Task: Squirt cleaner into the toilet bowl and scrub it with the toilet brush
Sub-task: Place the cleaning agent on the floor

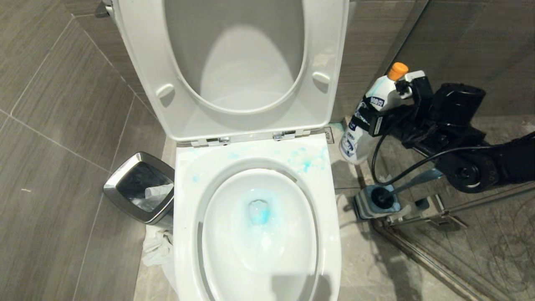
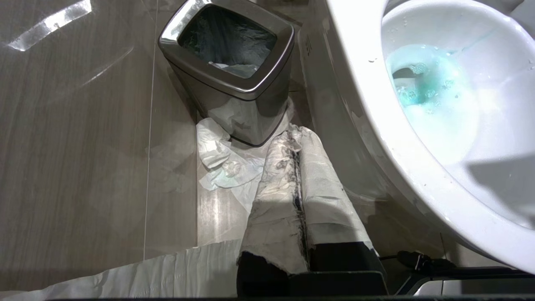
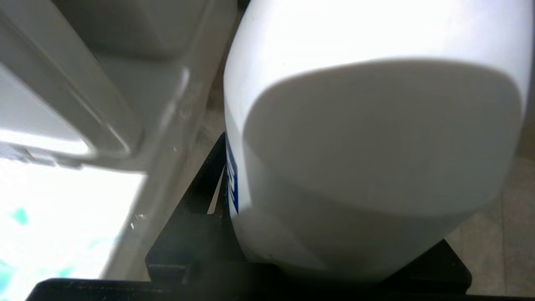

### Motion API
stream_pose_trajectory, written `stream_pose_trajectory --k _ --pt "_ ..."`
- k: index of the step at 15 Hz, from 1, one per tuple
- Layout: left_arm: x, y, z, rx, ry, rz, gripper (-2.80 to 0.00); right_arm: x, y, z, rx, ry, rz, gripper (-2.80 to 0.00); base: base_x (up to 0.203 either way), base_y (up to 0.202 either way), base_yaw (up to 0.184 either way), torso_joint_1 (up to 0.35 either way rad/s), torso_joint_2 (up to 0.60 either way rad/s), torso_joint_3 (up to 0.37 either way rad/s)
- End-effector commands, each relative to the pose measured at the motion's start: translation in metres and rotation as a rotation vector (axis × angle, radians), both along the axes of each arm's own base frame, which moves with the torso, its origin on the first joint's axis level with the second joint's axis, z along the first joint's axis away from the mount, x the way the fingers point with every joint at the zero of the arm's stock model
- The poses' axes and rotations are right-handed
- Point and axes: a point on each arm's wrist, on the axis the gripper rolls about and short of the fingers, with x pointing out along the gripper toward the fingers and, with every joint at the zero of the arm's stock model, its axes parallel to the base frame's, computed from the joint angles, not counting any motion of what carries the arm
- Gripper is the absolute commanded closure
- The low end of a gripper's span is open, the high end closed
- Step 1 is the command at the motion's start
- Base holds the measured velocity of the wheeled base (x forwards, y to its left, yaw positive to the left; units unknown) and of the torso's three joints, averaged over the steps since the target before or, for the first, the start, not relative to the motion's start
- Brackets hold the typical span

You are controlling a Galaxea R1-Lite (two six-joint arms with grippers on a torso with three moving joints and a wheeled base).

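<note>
The toilet bowl [image 1: 184, 200] stands in the middle with seat and lid raised. Turquoise cleaner [image 1: 259, 213] tints its water, and more is splashed on the back right of the rim [image 1: 307, 161]. Right of the toilet, my right gripper [image 1: 374, 119] is shut on the white cleaner bottle [image 1: 351, 144] with an orange cap; it is nearly upright, its base low by the floor. That bottle [image 3: 368, 138] fills the right wrist view. The toilet brush [image 1: 418, 177] stands in its holder [image 1: 365, 209] just below the bottle. My left gripper [image 2: 292, 133], wrapped in white paper, hangs shut beside the bowl [image 2: 376, 138].
A steel-rimmed black bin [image 1: 140, 188] stands left of the toilet, with crumpled paper [image 1: 156, 246] on the floor by it. A metal door rail [image 1: 439, 259] and glass panel run along the floor at the right. Grey tiled walls close in behind.
</note>
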Motion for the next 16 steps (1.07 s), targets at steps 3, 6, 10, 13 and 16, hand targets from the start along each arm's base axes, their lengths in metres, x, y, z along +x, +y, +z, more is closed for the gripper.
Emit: stream_pose_trajectory --k 3,6,10,13,16 --pt "0.000 0.000 0.000 0.000 0.000 0.000 0.00 0.025 0.004 -0.043 -0.023 0.086 -0.002 0.00 0.000 0.000 0.000 0.000 0.00 0.000" --pt "0.000 0.000 0.000 0.003 0.002 0.000 0.00 0.039 0.004 -0.058 -0.024 0.089 -0.008 0.00 0.000 0.000 0.000 0.000 0.00 0.000" --pt "0.000 0.000 0.000 0.003 0.002 0.000 0.00 0.064 0.007 -0.070 -0.020 0.064 -0.014 0.00 0.000 0.000 0.000 0.000 0.00 0.000" --pt "0.000 0.000 0.000 0.003 0.000 0.000 0.00 0.079 0.008 -0.081 -0.040 0.055 -0.016 0.00 0.000 0.000 0.000 0.002 0.00 -0.106" --pt "0.000 0.000 0.000 0.003 0.002 0.000 0.00 0.097 0.010 -0.096 -0.060 0.040 -0.019 0.00 0.000 0.000 0.000 0.004 0.00 -0.185"
